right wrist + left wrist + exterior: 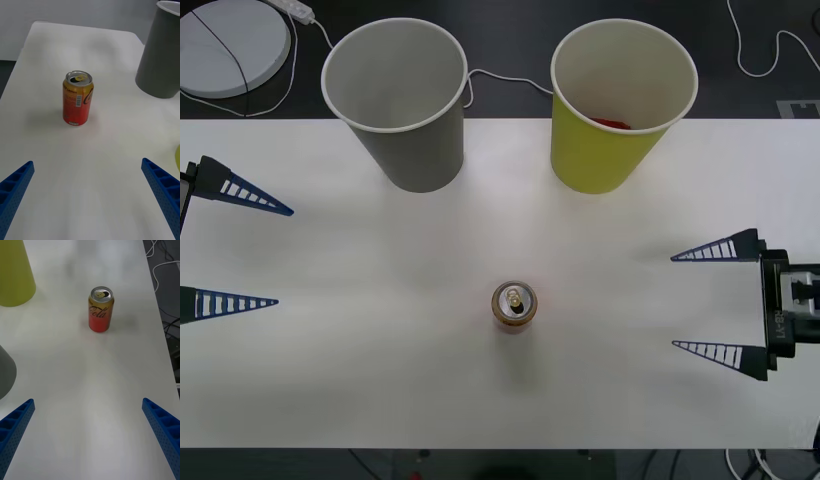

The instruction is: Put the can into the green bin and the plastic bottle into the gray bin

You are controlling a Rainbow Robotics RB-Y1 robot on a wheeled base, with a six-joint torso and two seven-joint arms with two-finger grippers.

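Orange-red can (514, 306): upright on the white counter (380, 380), mid-front, long axis vertical — well short of both bins.
Left pincer (235, 250): fingers apart, empty, at the counter's left edge.
Right pincer (715, 300): fingers apart, empty, at the right edge; perhaps slightly nearer the can.
Green bin (605, 150): far right, on the right pincer's side; something red inside, unclear.
Gray bin (410, 130): far left.

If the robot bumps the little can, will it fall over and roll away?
Probably, if hit near the top. The can stands upright on the smooth white table, taller than it is wide, so a high push may tip it. Once on its round side it would likely roll. Its tab looks opened, so it may be light and slide easily.
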